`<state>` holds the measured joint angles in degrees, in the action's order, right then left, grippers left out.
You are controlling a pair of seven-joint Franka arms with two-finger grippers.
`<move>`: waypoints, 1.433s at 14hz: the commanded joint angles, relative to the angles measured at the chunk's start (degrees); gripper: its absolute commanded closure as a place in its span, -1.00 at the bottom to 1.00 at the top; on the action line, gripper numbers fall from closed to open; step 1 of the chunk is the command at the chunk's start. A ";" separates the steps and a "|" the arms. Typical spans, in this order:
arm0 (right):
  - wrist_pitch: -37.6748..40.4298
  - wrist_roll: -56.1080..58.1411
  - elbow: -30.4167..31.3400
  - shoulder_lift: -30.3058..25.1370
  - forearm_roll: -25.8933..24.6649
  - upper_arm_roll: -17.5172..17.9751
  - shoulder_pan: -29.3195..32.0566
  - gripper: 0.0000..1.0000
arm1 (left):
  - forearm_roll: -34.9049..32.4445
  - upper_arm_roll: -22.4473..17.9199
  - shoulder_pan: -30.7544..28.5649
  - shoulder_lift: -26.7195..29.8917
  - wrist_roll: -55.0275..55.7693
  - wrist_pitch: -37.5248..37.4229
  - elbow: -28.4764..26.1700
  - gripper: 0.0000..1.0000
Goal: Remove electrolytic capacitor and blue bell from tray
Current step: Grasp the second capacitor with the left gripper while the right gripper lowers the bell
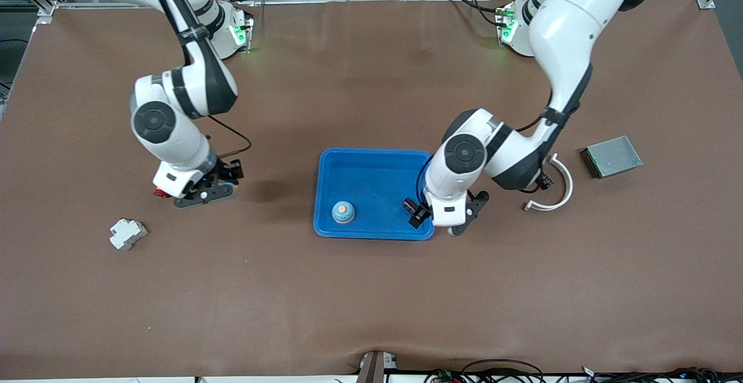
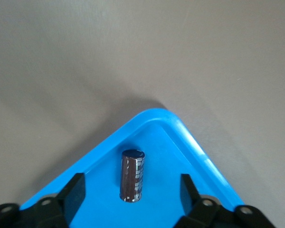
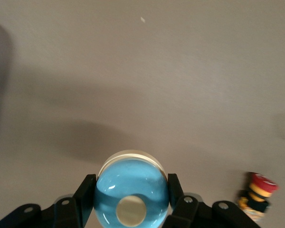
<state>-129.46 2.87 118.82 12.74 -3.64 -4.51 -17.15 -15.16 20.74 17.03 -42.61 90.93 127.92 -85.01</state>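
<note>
A dark cylindrical capacitor (image 1: 411, 203) (image 2: 132, 175) rests on the floor of the blue tray (image 1: 371, 152) (image 2: 161, 116), near the corner toward the left arm's end. My left gripper (image 1: 435, 220) (image 2: 131, 187) hangs over that corner, open. One finger is on each side of the capacitor, with a gap on both sides. My right gripper (image 1: 203, 192) (image 3: 130, 185) is well above the bare table toward the right arm's end. It is shut on a blue bell (image 3: 131, 190) with a cream button. In the front view another blue bell (image 1: 343, 213) sits in the tray.
A red and yellow push button (image 1: 159, 193) (image 3: 257, 190) stands beside the right gripper. A white plastic block (image 1: 127, 234) lies nearer the front camera. A white curved piece (image 1: 557, 185) and a grey metal box (image 1: 612, 156) lie toward the left arm's end.
</note>
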 commanded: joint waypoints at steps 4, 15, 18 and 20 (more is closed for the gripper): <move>-9.20 15.14 10.80 -4.74 -0.23 0.82 10.20 1.00 | -0.83 -3.77 5.73 -5.02 4.60 4.17 2.04 -0.57; -34.61 15.24 15.48 7.64 -0.23 0.99 12.31 1.00 | -1.01 -3.86 6.17 -6.35 4.52 3.56 1.51 0.44; -35.78 14.97 15.48 9.41 -0.14 1.43 13.45 1.00 | -0.92 -3.86 6.09 -6.00 3.99 3.65 1.95 1.00; -36.04 14.97 15.48 10.55 -0.05 3.44 15.81 1.00 | -0.92 -3.86 6.00 -5.38 3.90 3.56 2.22 1.00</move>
<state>-165.09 17.65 134.07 22.83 -3.62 -3.82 -4.79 -15.17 17.47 22.48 -48.42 94.59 131.99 -83.99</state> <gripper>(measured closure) 0.344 0.705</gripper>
